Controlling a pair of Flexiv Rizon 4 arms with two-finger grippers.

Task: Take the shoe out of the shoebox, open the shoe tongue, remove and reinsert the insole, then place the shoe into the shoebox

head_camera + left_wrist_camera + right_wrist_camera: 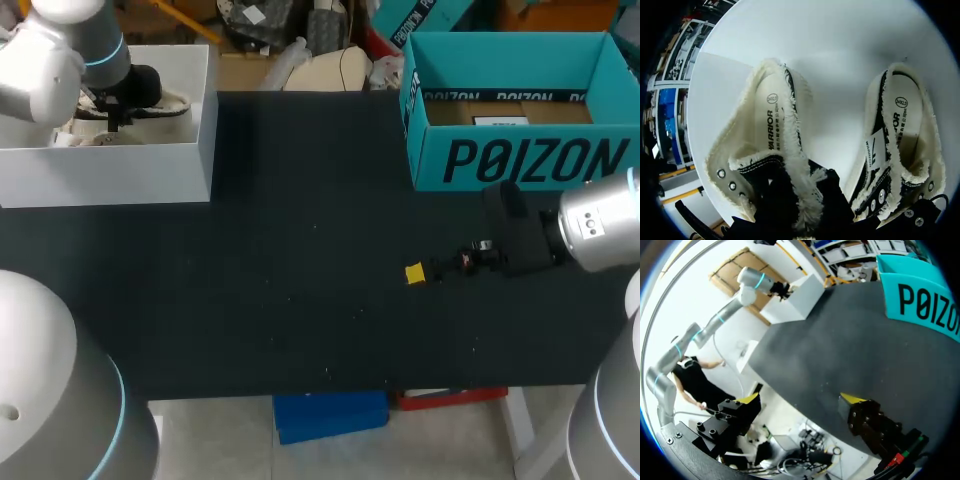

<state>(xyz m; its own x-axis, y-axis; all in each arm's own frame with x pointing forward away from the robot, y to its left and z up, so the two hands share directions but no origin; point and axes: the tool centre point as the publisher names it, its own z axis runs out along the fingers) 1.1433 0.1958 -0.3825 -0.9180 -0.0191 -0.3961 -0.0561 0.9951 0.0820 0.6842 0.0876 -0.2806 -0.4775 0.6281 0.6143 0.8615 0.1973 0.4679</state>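
well, a black shoe (767,145) with fluffy cream lining lies beside a second shoe (897,145) inside the white shoebox (110,170) at the far left of the dark worktop (300,260). my left claw (800,215) is down at the first shoe's front; it is closed. my right claw (800,400) hangs wide open, holding nothing, above the worktop near the teal box (520,160).

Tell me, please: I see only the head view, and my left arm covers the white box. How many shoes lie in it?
Observer: Two: a black shoe with cream fleece lining and its twin beside it.
Operator: Are the insoles inside?
Observer: Yes, each shoe shows a cream insole.
Operator: Is my right gripper open?
Observer: Yes, the right gripper has its jaws wide apart, with nothing between them.
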